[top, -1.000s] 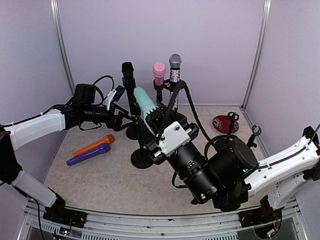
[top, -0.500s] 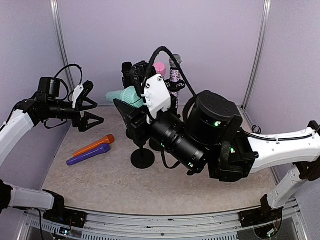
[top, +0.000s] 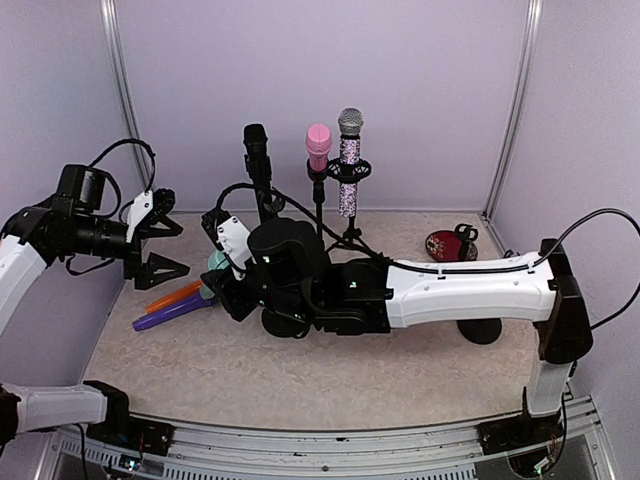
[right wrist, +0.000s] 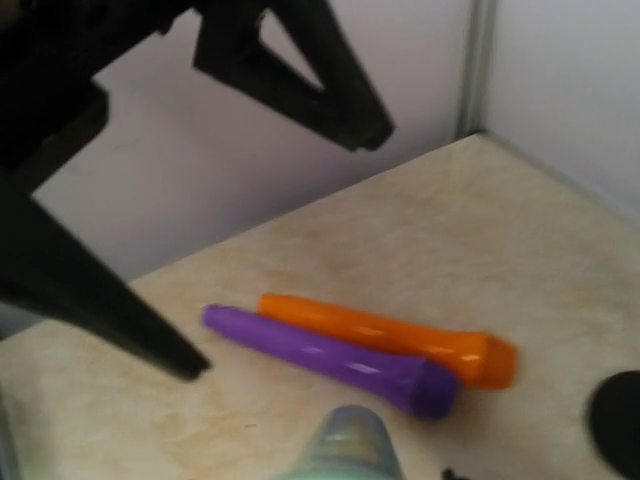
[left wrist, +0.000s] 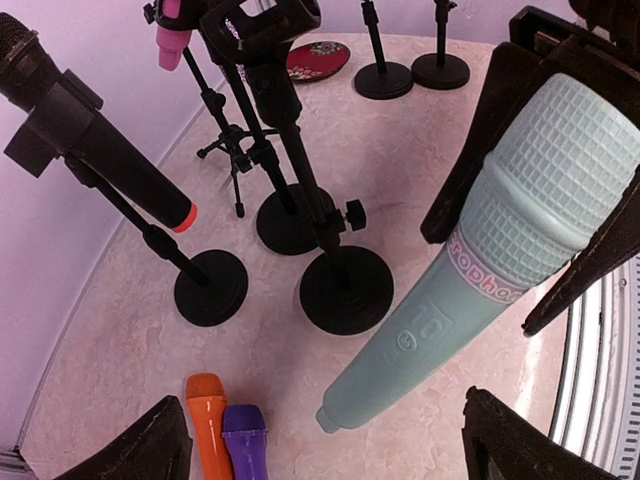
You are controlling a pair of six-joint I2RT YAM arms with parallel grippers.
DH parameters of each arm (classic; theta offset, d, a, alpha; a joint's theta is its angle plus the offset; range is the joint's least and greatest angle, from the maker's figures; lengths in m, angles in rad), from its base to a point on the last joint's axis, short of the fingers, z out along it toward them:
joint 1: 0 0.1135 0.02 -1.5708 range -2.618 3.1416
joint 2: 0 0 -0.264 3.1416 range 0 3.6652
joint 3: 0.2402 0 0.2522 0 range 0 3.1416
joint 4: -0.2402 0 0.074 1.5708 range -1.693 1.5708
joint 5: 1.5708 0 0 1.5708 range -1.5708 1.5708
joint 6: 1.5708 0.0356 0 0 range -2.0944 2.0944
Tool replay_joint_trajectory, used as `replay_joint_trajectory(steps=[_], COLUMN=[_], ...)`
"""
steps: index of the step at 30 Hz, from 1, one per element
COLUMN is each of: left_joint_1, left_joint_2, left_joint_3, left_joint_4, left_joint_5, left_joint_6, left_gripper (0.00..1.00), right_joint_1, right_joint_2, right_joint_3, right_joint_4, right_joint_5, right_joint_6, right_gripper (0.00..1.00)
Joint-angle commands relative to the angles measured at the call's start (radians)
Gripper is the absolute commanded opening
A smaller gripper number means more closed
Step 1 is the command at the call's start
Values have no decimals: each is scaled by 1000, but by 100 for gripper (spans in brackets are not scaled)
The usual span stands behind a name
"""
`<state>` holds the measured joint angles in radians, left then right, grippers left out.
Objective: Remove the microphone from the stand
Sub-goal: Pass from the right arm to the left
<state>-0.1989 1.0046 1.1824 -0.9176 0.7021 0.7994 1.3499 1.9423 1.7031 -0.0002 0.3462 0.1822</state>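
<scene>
Your right gripper (left wrist: 485, 282) clamps the mint-green microphone (left wrist: 440, 320), tilted tail-down high over the table (top: 300, 385) beside the purple microphone (left wrist: 245, 450) and orange microphone (left wrist: 208, 425), left gripper (top: 172, 249) gaping idle; let go at this height and it could bounce or roll away.

white links (top: 470, 290), blk joints (top: 285, 252), blk cables (top: 600, 211)

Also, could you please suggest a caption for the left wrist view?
Right fingers hold the mint microphone, near an orange microphone and a purple microphone lying flat.
</scene>
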Motion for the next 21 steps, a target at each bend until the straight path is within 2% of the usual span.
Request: replay_joint_trajectory(steps=[1,5,10,12,15,16,17,18,20,21], left_joint_1=[-29,-105,-145,-144,-142,-141,-137,-132,-108,-88], left_joint_2=[7,25,41,41,40,40,40,40,38,36], left_joint_3=[-20,-36,-67,-72,-77,-78,-79,-82,-94,-107], left_joint_4=[-50,-109,-129,-114,-86,-78,-72,-69,-65,-64], left_joint_5=[-7,-8,-35,-43,-50,-54,-59,-65,-83,-94], left_joint_6=[63,104,118,107,85,77,74,73,89,107], left_gripper=[87,78,74,66,46,40,35,29,18,14], right_joint_1=[-18,-36,-45,-50,-53,-54,-54,-54,-54,-54], right_joint_2=[3,27,33,28,24,24,23,17,-11,-31], right_joint_3=[57,64,59,47,31,28,23,19,-28,-59], right_joint_4=[56,105,137,145,155,155,150,148,153,162], right_joint_5=[-142,-206,-238,-246,-261,-264,-258,-253,-237,-230], right_joint_6=[95,131,151,159,170,171,172,173,175,173], right_gripper=[0,0,0,0,0,10,28,39,54,58])
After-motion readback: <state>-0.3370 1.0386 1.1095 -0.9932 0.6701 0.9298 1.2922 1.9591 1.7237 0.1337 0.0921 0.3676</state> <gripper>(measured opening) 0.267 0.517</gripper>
